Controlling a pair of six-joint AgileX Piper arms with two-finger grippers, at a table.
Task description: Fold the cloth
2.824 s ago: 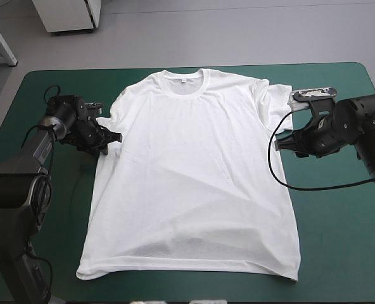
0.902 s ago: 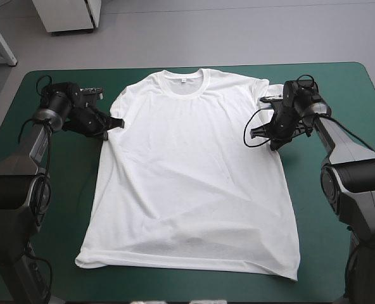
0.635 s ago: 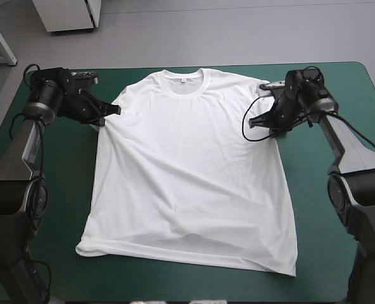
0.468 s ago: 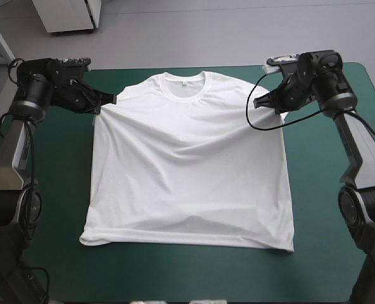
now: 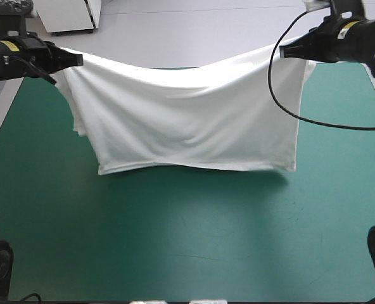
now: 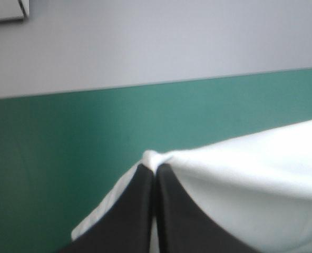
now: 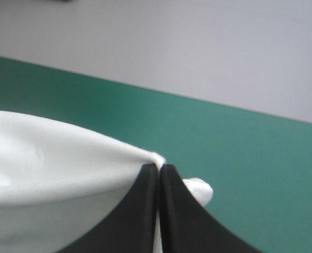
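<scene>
While both arms are raised, we hold the T-shirt (image 5: 187, 120) in the air over the far half of the teal-green desk (image 5: 187, 234). It is stretched like a banner between our two tools. The left tool (image 5: 78, 59) has its black fingers pressed together on a pinch of white fabric at one upper corner. The right tool (image 5: 284, 52) pinches the opposite upper corner the same way. Each wrist view shows the fingers meeting in a point with a small nub of cloth between the tips.

We judge the shirt to be light, soft and limp. Its upper edge sags in the middle between the grips, and the body drapes in loose folds, so it will follow our tools and won't hold a shape by itself. We think the two grip points near the shoulders suit it, since they spread the width evenly. A thin pinch could slip if we pull the corners apart too hard.

The held edge runs side to side across the desk, and that is the longer span for now. The collar-to-hem line hangs downward, with the hem lowest and towards the near side. We cannot tell whether the hem touches the desk.
</scene>
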